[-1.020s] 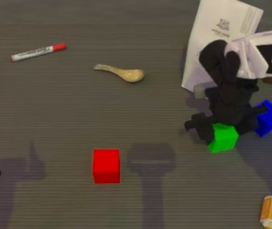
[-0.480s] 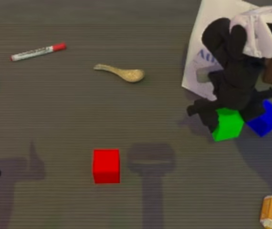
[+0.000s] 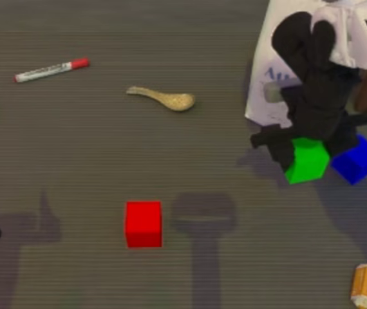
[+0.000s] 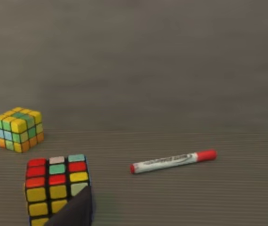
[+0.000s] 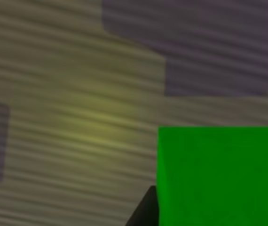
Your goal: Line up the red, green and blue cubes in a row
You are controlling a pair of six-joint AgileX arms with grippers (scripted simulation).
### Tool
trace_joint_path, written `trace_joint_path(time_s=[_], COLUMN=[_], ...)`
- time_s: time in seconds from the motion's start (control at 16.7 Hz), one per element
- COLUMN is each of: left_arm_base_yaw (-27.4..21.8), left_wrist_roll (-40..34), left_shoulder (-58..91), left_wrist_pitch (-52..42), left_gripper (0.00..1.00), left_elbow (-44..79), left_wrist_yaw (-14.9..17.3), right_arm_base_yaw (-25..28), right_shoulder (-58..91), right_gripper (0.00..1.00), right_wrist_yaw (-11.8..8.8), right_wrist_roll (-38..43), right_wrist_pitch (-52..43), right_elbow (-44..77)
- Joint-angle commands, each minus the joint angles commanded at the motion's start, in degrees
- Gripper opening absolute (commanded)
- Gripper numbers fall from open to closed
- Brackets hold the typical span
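Our right arm reaches down at the table's right side, its gripper point(image 3: 302, 151) closed around the green cube point(image 3: 308, 161), just beside the blue cube point(image 3: 357, 159). The red cube point(image 3: 143, 224) sits well apart. Our left arm stays parked at the left edge.

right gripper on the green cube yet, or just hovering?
Touching. In the right wrist view the small matte green cube fills the frame's lower right against a dark finger; the top view shows the right gripper astride it.
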Motion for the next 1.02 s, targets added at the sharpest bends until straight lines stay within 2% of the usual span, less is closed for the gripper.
trace_joint_path(time_s=[0.18, 0.66, 0.78, 1.02], left_arm_base_yaw=[0.0, 0.0, 0.0, 0.0], left_wrist_roll=[0.0, 0.0, 0.0, 0.0], left_shoulder=[0.0, 0.0, 0.0, 0.0], left_wrist_pitch=[0.0, 0.0, 0.0, 0.0], left_gripper=[1.0, 1.0, 1.0, 1.0], left_elbow=[0.0, 0.0, 0.0, 0.0], left_wrist_yaw=[0.0, 0.0, 0.0, 0.0], right_arm_base_yaw=[3.92, 19.89, 21.97, 22.32], right_shoulder=[0.76, 2.1, 1.91, 1.83], right_gripper=[0.0, 0.0, 0.0, 0.0], right_wrist_yaw=[0.1, 0.26, 0.31, 0.32], right_wrist_roll=[5.73, 32.32, 35.04, 35.48], right_wrist_pitch=[-1.24, -5.69, -6.04, -6.08], right_elbow=[1.79, 7.22, 7.81, 7.89])
